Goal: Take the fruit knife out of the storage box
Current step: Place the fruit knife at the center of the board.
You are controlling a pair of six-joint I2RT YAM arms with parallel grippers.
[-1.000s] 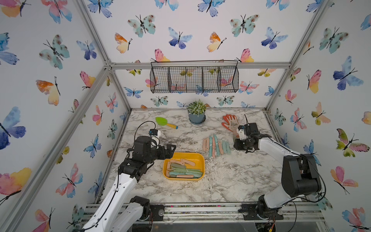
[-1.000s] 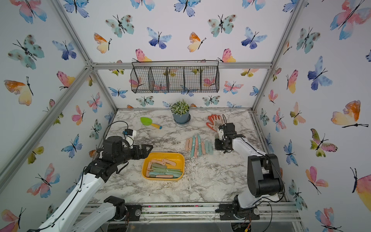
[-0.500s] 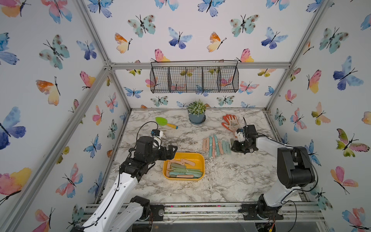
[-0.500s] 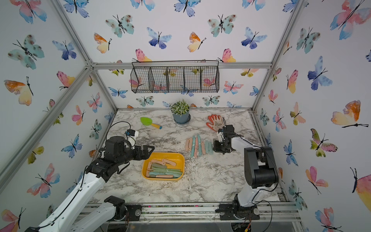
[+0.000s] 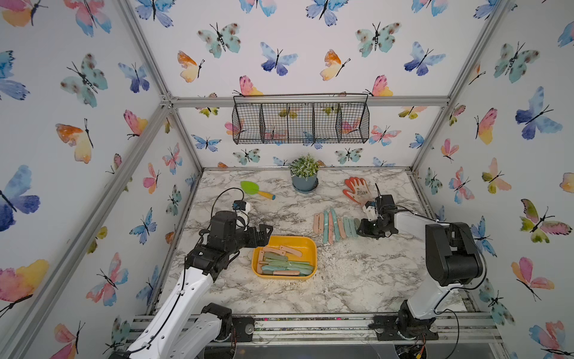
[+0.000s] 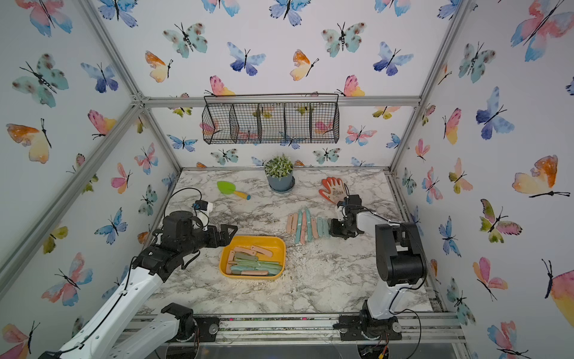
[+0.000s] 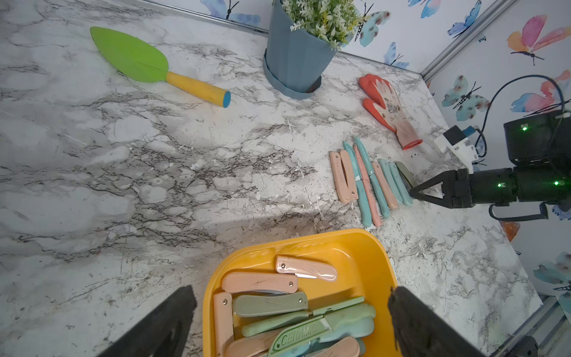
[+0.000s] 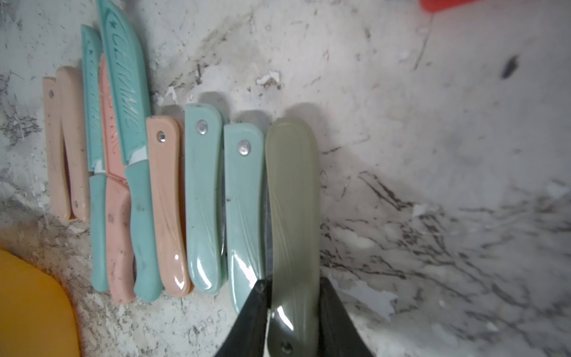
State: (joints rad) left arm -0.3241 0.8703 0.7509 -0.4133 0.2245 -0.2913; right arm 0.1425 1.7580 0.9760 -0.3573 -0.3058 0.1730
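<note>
The yellow storage box (image 5: pixel 285 238) (image 6: pixel 253 238) (image 7: pixel 370 256) sits on the marble table and holds several folded and sheathed fruit knives (image 5: pixel 284 264) (image 7: pixel 268 304). My left gripper (image 5: pixel 265 233) (image 6: pixel 230 234) (image 7: pixel 289 291) hangs open at the box's left edge, its fingers spread wide. A row of knives (image 5: pixel 334 225) (image 6: pixel 306 225) (image 8: pixel 154 185) lies behind the box to the right. My right gripper (image 5: pixel 362 228) (image 6: pixel 332 229) (image 8: pixel 292 282) is shut on an olive-green folded fruit knife (image 8: pixel 292 201) (image 7: pixel 404 173) at the row's right end.
A potted plant (image 5: pixel 304 174) stands at the back centre. A green trowel (image 5: pixel 256 189) lies to its left and an orange glove (image 5: pixel 357 191) to its right, just behind the right arm. A black wire basket (image 5: pixel 299 119) hangs on the back wall.
My right gripper has moved down with the olive-green knife, up against the row's right end. The left gripper has stayed in place.
</note>
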